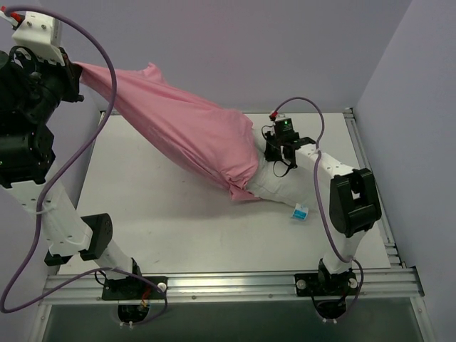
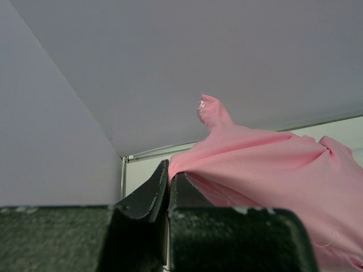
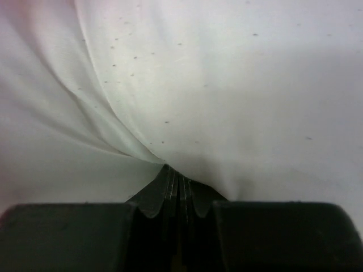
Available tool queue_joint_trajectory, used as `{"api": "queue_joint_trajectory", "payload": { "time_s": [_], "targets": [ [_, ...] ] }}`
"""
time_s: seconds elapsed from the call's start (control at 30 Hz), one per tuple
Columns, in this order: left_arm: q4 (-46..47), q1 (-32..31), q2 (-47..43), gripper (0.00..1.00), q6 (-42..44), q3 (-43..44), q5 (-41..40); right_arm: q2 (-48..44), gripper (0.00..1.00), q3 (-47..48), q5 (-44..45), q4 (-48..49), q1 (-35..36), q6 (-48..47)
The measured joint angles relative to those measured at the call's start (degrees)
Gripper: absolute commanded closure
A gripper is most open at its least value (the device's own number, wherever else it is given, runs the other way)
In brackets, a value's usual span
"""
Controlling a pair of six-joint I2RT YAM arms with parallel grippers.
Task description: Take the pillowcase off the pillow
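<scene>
Pink pillowcase (image 1: 178, 135), clamped in left gripper (image 2: 169, 171), was half off the pillow (image 1: 276, 188), pinched by right gripper (image 3: 178, 174); a longer pull away from the pillow seemed needed.

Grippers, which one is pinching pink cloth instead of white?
The left gripper, raised high at the far left, is the one pinching the pink pillowcase. The right gripper pinches the white pillow instead.

Diffuse, even overhead light; top view sharp. Faint soft shadow beneath pillowcase (image 1: 178, 135) on table (image 1: 142, 221). Right wrist: pillow (image 3: 227, 85) fabric close, soft-focus, dimmer lower left. Near lens, left gripper (image 2: 169, 184) base blurred, grainy.
</scene>
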Motion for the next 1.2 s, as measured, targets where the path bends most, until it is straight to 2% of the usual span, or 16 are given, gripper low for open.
{"api": "queue_joint_trajectory", "payload": {
  "time_s": [0.3,0.57,0.73,0.83,1.03,1.2],
  "targets": [
    [0.5,0.2,0.0,0.98,2.2,-1.8,-1.9,2.7,1.0,2.1,-0.3,-0.7,-6.3,-1.6],
    [2.0,0.2,-0.1,0.98,5.3,-7.8,-3.0,3.2,1.0,3.0,2.1,-0.7,-13.7,-2.2],
    [6.4,1.6,-0.7,0.98,6.8,-14.3,-3.3,3.5,1.0,3.3,4.0,-1.0,-17.7,-2.8],
    [8.2,7.1,-0.8,0.98,6.1,-18.4,-2.2,3.5,1.0,3.2,5.0,-1.2,-18.4,-3.0],
    [8.2,20.6,0.6,0.98,-0.2,-18.7,3.2,3.7,1.0,3.2,5.7,-2.1,-18.6,-3.7],
    [13.2,24.7,-1.5,0.98,-3.7,-20.7,6.3,3.9,1.0,3.2,5.7,-2.3,-18.9,-4.4]
  ]
}}
